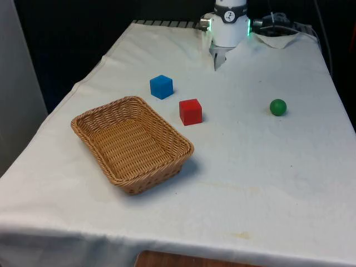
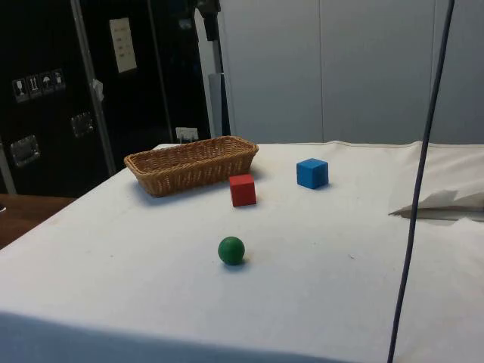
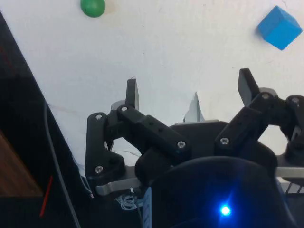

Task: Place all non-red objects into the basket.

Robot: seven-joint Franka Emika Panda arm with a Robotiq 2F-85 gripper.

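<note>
Near the tabletop's [image 1: 267, 167] far edge, the tool [image 3: 190, 92] hangs wide open, holding nothing. Blue cube [image 1: 161, 87], red cube [image 1: 191, 112] and green ball [image 1: 278, 107] sit apart on open cloth beside the basket [image 1: 167, 161].

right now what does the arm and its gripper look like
The arm is white with a black band and green lights at its sides. The gripper is black: two flat-tipped fingers on jointed linkage bars fastened with silver screws, above a rounded black body.
</note>
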